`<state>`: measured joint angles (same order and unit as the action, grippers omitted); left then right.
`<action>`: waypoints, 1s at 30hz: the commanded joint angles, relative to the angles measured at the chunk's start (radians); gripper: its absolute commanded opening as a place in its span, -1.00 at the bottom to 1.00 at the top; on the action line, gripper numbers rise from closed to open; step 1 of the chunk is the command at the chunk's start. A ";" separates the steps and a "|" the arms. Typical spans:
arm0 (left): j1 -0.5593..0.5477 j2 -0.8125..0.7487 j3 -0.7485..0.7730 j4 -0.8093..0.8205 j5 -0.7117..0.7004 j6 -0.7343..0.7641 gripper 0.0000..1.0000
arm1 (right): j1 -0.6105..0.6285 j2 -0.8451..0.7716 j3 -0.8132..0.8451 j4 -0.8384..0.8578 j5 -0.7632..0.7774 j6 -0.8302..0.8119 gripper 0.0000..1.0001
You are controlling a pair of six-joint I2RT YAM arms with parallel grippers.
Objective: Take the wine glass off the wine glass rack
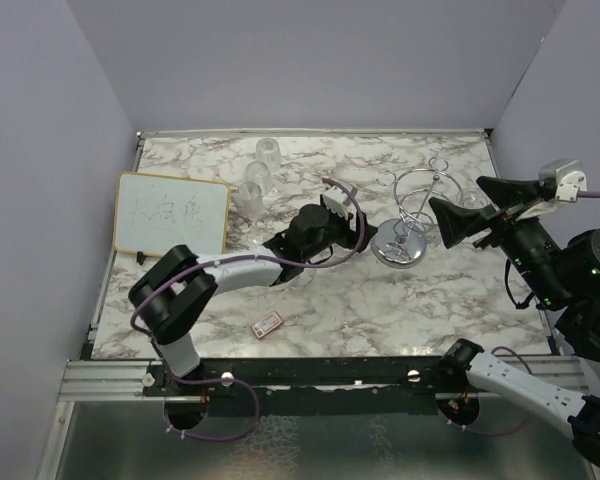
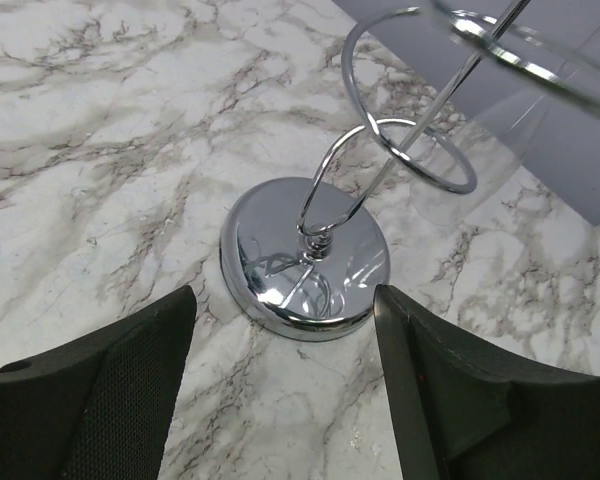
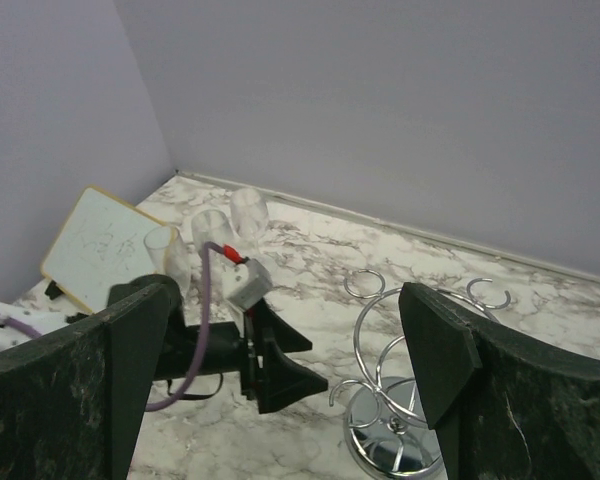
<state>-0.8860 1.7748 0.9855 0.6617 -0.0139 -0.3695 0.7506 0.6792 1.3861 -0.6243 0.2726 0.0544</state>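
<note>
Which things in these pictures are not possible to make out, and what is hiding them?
1. Whether anything hangs on the wine glass rack: in the top view the right tool covers part of its right side; in the left wrist view the top edge cuts off its loops.
2. The writing on the whiteboard: too faint and small in the top view.
3. The print on the small card: too small.

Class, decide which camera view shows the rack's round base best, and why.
Left wrist: the base sits whole and close. The top view shows it small and distant; the right wrist view, small at the bottom edge.
</note>
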 commanded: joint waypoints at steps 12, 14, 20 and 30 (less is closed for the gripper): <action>0.058 -0.497 0.073 -0.583 0.057 0.171 0.58 | 0.000 0.325 0.094 0.111 0.381 -0.189 0.99; 0.058 -0.526 0.061 -0.563 0.054 0.196 0.59 | -0.002 0.361 0.090 0.159 0.439 -0.222 0.99; 0.058 -0.565 0.022 -0.541 0.082 0.236 0.60 | -0.131 0.439 0.156 0.213 0.423 -0.207 0.99; 0.058 -0.610 -0.023 -0.561 0.110 0.247 0.61 | -0.696 0.590 0.296 0.034 -0.110 0.084 0.99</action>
<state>-0.8276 1.2125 0.9829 0.1013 0.0566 -0.1352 0.2806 1.2289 1.6722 -0.5133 0.4690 -0.0338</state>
